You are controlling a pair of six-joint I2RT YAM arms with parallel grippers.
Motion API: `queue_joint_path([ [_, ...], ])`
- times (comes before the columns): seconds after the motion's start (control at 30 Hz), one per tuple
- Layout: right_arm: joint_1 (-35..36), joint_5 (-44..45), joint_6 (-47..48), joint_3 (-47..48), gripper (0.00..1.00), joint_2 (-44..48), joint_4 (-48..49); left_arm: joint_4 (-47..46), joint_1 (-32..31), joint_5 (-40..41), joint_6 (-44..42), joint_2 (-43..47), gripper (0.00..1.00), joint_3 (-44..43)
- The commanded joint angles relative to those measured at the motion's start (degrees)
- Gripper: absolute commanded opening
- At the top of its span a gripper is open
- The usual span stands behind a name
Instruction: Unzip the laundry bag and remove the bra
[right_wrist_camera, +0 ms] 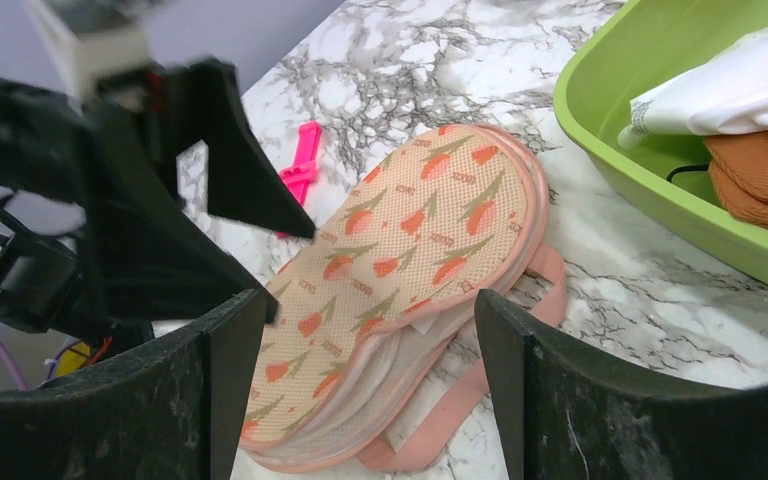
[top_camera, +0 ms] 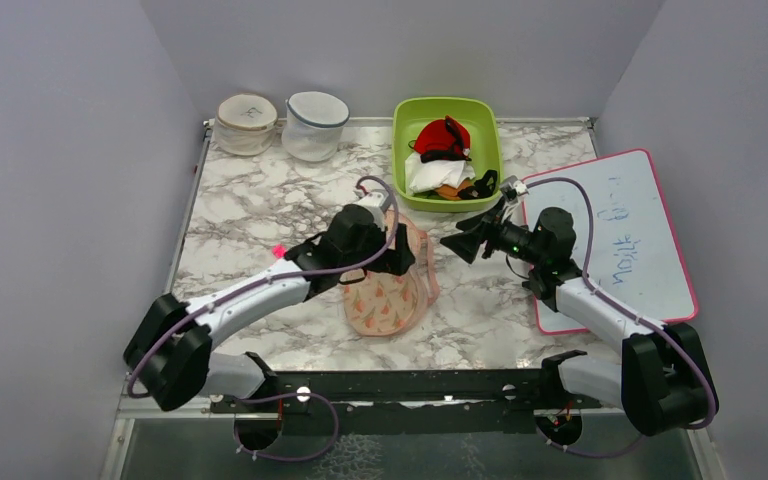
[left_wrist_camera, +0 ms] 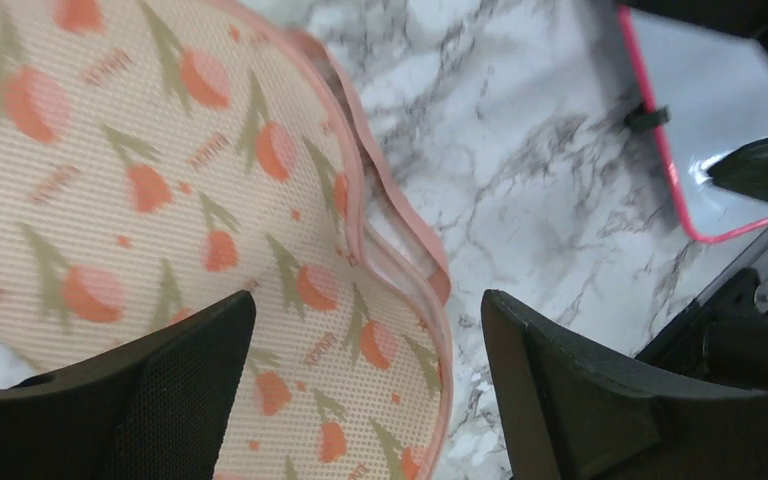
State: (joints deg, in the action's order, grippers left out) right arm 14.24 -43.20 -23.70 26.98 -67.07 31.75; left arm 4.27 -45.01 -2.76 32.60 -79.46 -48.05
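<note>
- The laundry bag lay flat on the marble table, near the middle and a little toward the near edge, printed side up.
- Along its right edge we saw pink zip edging with pale layers showing between the bands, and a pink strip looping out onto the marble beside it.
- The left gripper hung over the bag's far part with its fingers spread wide. One finger was above the mesh and the other above bare marble, with nothing between them. They were not touching the bag.
- The right gripper was just right of the bag and pointed toward it, fingers likewise parted and empty.
- The bra sat in the green basin at the back of the table, well apart from the bag, on top of a white cloth. An orange garment lay beside that cloth.
- A small pink clip rested on the marble left of the bag.
- A pink-framed whiteboard lay at the right.
- Two round mesh tubs stood at the back left.
</note>
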Motion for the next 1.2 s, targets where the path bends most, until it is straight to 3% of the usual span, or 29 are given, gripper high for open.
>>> queue_joint_path([
  [0.0, 0.00, -0.51, 1.07, -0.63, 0.75, -0.88, 1.46, -2.45, 6.08, 3.01, -5.02, 11.74, 0.80, 3.41],
  [0.13, 0.15, -0.34, 1.46, -0.41, 0.75, -1.71, 0.84, -2.34, 17.64, -0.83, -6.65, 23.04, 0.91, 8.36],
  [0.23, 0.32, -0.17, 2.52, 1.34, 0.75, -1.95, -2.98, 1.24, 22.86, 0.42, -11.36, 28.22, 0.98, 7.88],
  [0.33, 0.35, 2.02, 6.31, 7.07, 0.75, 1.20, -15.58, 4.07, 27.97, 0.18, -15.31, 29.80, 0.99, 4.32],
  [0.47, 0.35, 12.55, 9.71, 17.04, 0.79, 9.89, -32.95, 7.56, 33.88, -1.75, -17.63, 29.66, 0.99, -6.25],
  [0.6, 0.35, 20.17, 10.45, 24.78, 0.88, 18.56, -43.94, 7.67, 34.47, -1.04, -19.49, 31.18, 0.99, -16.53],
  [0.8, 0.35, 29.32, 13.10, 35.70, 0.92, 24.48, -53.64, 9.79, 33.79, 0.44, -23.46, 33.70, 0.99, -25.82],
  [0.93, 0.34, 32.85, 14.74, 41.02, 0.93, 25.58, -56.29, 11.17, 32.20, 0.39, -23.79, 35.86, 0.99, -26.89],
  [1.17, 0.34, 32.78, 14.53, 41.77, 0.95, 27.52, -55.05, 11.19, 31.36, -0.69, -22.34, 38.47, 0.99, -26.50],
])
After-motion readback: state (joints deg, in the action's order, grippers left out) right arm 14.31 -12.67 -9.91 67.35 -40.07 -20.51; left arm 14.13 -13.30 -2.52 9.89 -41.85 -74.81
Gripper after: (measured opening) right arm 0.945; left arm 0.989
